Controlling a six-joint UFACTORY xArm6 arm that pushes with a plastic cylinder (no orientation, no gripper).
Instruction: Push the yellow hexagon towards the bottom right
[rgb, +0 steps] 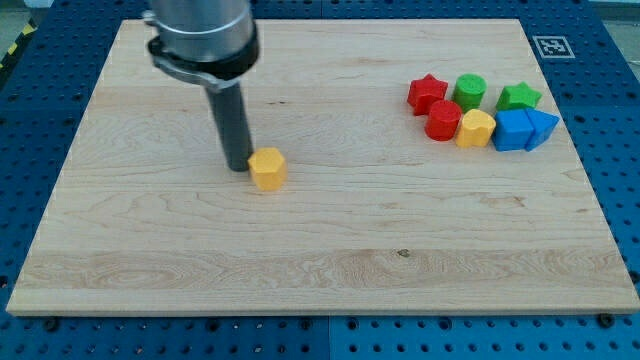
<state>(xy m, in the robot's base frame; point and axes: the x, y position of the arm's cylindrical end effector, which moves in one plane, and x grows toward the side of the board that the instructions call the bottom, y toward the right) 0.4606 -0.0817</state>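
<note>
The yellow hexagon (267, 168) sits on the wooden board (320, 260), left of the middle. My tip (238, 166) rests on the board right at the hexagon's left side, touching it or nearly so. The dark rod rises from there up to the arm's grey collar at the view's top left.
A cluster of blocks lies at the view's upper right: a red star (427, 93), a green cylinder (469, 91), a green star (519, 97), a red rounded block (443, 120), a yellow block (476, 129), a blue cube (513, 130) and a blue triangular block (541, 128).
</note>
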